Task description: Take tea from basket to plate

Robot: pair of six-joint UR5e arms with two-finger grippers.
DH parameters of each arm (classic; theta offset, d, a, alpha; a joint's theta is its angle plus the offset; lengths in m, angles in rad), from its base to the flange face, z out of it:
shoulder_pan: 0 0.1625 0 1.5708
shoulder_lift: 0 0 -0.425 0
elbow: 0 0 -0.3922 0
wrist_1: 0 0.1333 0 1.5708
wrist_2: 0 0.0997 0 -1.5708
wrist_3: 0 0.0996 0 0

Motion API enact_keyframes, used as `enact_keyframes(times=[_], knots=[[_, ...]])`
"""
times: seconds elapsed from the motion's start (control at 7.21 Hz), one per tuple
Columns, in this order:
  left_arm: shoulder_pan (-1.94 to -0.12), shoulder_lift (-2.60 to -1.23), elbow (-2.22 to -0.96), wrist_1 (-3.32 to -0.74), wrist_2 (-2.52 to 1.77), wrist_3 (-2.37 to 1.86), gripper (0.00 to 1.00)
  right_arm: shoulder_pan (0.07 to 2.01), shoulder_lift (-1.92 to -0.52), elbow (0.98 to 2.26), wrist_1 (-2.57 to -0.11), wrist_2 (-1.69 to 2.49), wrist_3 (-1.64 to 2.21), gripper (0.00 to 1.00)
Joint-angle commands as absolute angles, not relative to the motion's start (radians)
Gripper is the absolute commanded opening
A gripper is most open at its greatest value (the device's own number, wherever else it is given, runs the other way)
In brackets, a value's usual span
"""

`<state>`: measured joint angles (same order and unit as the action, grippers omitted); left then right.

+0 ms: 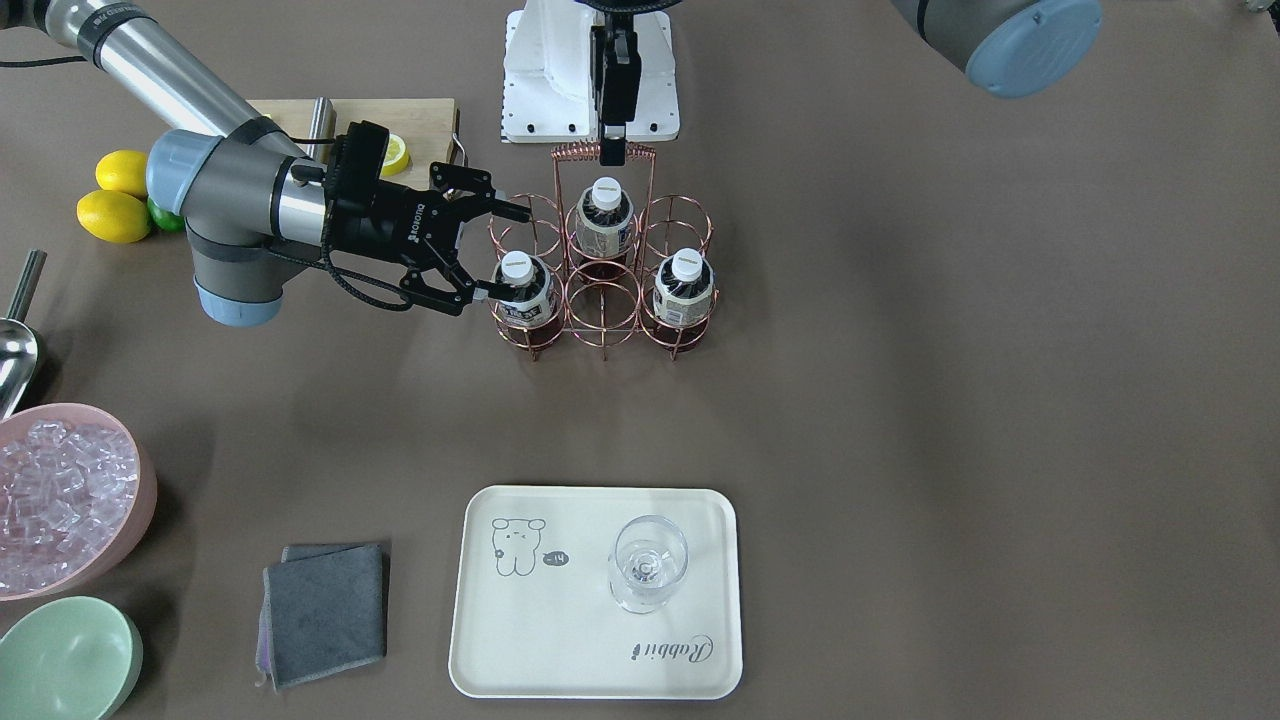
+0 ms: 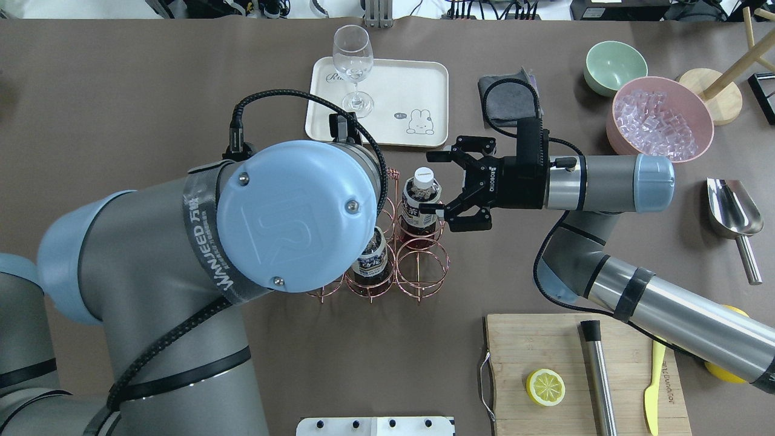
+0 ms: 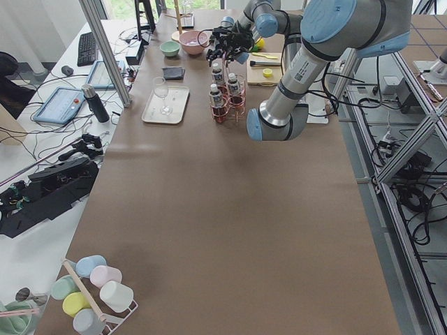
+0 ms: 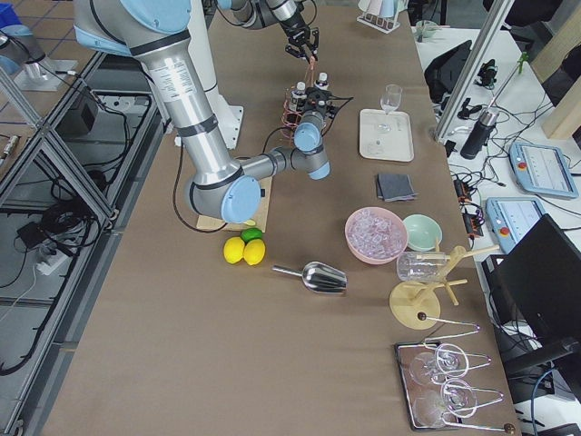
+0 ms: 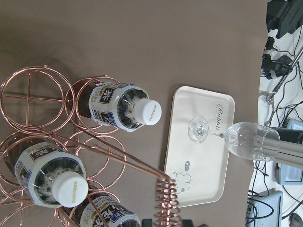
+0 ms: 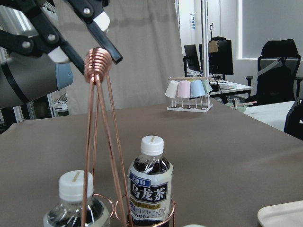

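The copper wire basket (image 1: 575,152) stands mid-table with three tea bottles in its cells (image 1: 605,215) (image 1: 684,285). My right gripper (image 1: 507,253) is open, its fingers on either side of the top of the tea bottle (image 1: 520,285) in the end cell; this also shows in the overhead view (image 2: 428,181). My left gripper (image 1: 612,150) is shut on the basket's coil handle, as seen in the right wrist view (image 6: 97,59). The cream plate (image 1: 560,640) lies at the table's far side, apart from both grippers.
A wine glass (image 1: 648,562) stands on the plate. A grey cloth (image 1: 325,610), a pink bowl of ice (image 1: 60,500), a mint bowl (image 1: 65,655) and a metal scoop (image 1: 15,350) lie on my right. Lemons (image 1: 115,215) and a cutting board (image 1: 420,115) are behind my right arm.
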<state>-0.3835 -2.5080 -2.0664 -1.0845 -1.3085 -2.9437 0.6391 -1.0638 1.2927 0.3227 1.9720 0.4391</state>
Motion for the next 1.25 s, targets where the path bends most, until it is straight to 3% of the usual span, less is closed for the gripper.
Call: enact_keyframes(times=[0.0,0.55,0.83,1.11], knots=[[-0.383,-2.508,-2.065,-1.085,-1.308,-2.944,0.0,0.626,-1.062,1.289,0.322,1.963,0.437,0.86],[-0.38,-2.508,-2.062,-1.085,-1.308,-2.944,0.0,0.623,-1.065,1.289,0.322,1.967,0.439,0.37],[-0.38,-2.508,-2.062,-1.085,-1.308,-2.944,0.0,0.624,-1.065,1.289,0.321,1.967,0.44,0.0],[-0.38,-2.508,-2.06,-1.085,-1.308,-2.947,0.0,0.629,-1.065,1.295,0.322,1.968,0.44,0.0]])
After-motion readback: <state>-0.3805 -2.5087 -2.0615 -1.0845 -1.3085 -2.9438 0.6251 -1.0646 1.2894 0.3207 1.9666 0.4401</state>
